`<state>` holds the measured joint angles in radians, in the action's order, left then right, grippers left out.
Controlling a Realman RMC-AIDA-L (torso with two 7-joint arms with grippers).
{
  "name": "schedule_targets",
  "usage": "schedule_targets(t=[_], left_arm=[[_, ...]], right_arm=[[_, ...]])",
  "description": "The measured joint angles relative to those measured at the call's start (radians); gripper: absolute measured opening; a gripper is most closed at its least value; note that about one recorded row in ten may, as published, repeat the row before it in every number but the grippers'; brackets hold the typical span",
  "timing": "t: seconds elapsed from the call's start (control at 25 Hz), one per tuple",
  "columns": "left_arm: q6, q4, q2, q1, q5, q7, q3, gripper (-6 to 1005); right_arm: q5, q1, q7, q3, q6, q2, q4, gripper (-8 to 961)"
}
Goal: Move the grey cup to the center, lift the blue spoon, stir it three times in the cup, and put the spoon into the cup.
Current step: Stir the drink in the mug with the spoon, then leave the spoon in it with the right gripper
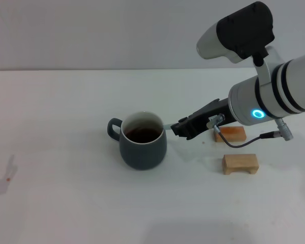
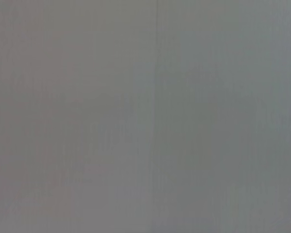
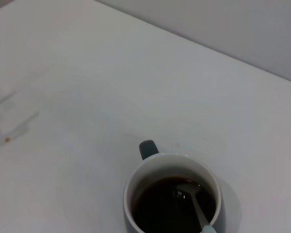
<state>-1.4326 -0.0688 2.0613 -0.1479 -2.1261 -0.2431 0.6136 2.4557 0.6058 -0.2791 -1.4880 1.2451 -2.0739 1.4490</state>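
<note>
At the far left edge of the head view a dark sliver of the left arm shows; its hand is out of sight. Near the middle of the white worktop (image 1: 66, 203) stands the grey cup (image 1: 142, 147), handle turned to the left, dark liquid inside. The blue spoon (image 3: 196, 208) leans in it, bowl dipped in the liquid, pale handle crossing the rim on the right. Just right of the cup, the right hand (image 1: 179, 127) is clamped on that handle's end. Beyond the hand sit two wooden blocks (image 1: 239, 163), near each other but apart.
</note>
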Motion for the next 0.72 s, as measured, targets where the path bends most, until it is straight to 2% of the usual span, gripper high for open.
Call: schedule_targets(t=[0.44, 0.72], left_arm=[[0.0, -0.004, -0.001, -0.001, -0.003, 0.001, -0.002, 859], [0.0, -0.005, -0.001, -0.001, -0.002, 0.002, 0.001, 859]], right_arm=[[-0.049, 0.002, -0.002, 0.059, -0.034, -0.004, -0.006, 166], [-0.062, 0.033, -0.007, 0.072, -0.07, -0.004, -0.035, 165]])
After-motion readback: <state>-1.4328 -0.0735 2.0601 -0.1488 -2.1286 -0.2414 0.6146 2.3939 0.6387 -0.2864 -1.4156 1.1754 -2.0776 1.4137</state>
